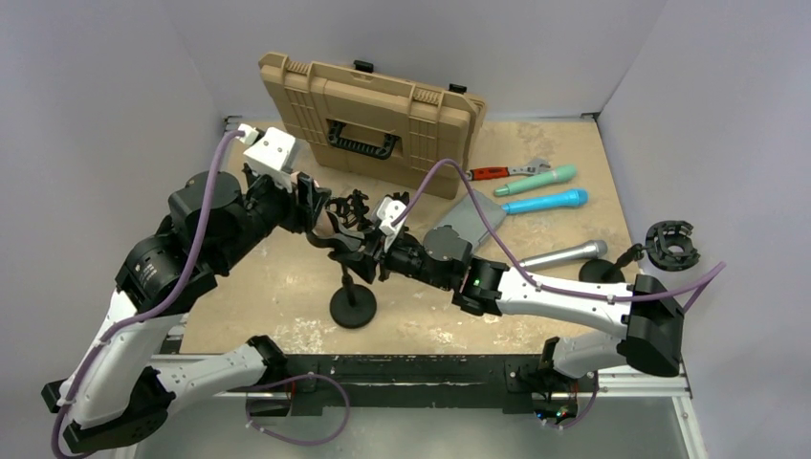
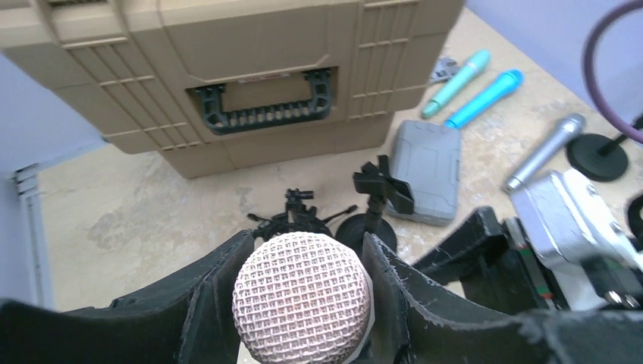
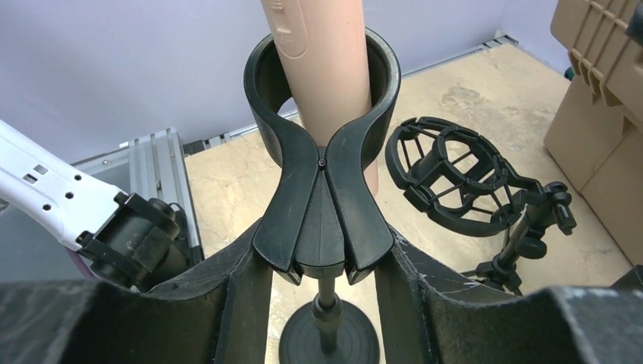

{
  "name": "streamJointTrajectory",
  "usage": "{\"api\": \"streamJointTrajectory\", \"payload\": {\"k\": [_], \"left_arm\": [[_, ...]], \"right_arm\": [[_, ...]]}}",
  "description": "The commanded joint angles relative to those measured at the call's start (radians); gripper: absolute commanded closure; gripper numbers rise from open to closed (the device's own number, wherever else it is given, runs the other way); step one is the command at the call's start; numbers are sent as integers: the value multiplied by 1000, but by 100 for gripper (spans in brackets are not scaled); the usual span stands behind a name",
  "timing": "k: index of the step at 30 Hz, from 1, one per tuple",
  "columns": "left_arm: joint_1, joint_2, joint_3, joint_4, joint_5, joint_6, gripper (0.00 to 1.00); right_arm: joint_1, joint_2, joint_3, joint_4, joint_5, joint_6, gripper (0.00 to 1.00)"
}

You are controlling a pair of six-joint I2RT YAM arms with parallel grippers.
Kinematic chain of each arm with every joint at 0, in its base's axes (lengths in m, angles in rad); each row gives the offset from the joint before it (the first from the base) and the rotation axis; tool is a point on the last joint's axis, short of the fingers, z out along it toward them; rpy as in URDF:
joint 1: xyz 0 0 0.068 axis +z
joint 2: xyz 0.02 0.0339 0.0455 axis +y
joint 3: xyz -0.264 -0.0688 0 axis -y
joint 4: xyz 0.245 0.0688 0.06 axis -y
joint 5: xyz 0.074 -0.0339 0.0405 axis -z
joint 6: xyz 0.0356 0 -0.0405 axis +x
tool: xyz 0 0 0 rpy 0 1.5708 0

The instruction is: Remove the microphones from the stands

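The left gripper [image 2: 303, 258] pinches the mic [image 2: 302, 303] head; right gripper [image 3: 322, 254] clamps the clip [image 3: 318, 174] (mic still seated). Grips secured; extraction outstanding.

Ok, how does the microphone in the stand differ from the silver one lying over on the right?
The clipped microphone has a peach body; the silver microphone is grey all along. The clipped microphone sits in the stand's clip, while the silver microphone lies loose on the table. The left gripper grips the clipped microphone's head; no gripper touches the silver microphone. Both are handheld-style microphones.
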Motion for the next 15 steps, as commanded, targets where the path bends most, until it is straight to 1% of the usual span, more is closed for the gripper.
{"api": "streamJointTrajectory", "payload": {"k": [1,5,6,7,8,12,14,15], "left_arm": [[15,9,29,-20,-354,132,100],[17,4,11,20,-506,122,100],[17,-2,12,35,-513,119,100],[17,-12,14,50,-488,118,100],[17,-29,15,71,-431,121,100],[17,-86,-12,171,-69,138,100],[15,-79,6,169,30,139,100],[15,-71,20,161,28,135,100]], "right_arm": [[-4,-63,-26,0,66,-23,100],[-4,-79,-37,-4,68,-42,100],[-4,-82,-42,-1,67,-49,100],[-4,-82,-44,-1,67,-53,100],[-4,-78,-39,-7,70,-56,100],[-4,-53,-11,-26,82,-61,100],[-4,-36,0,-24,84,-60,100],[-4,-30,7,-28,84,-61,100]]}}
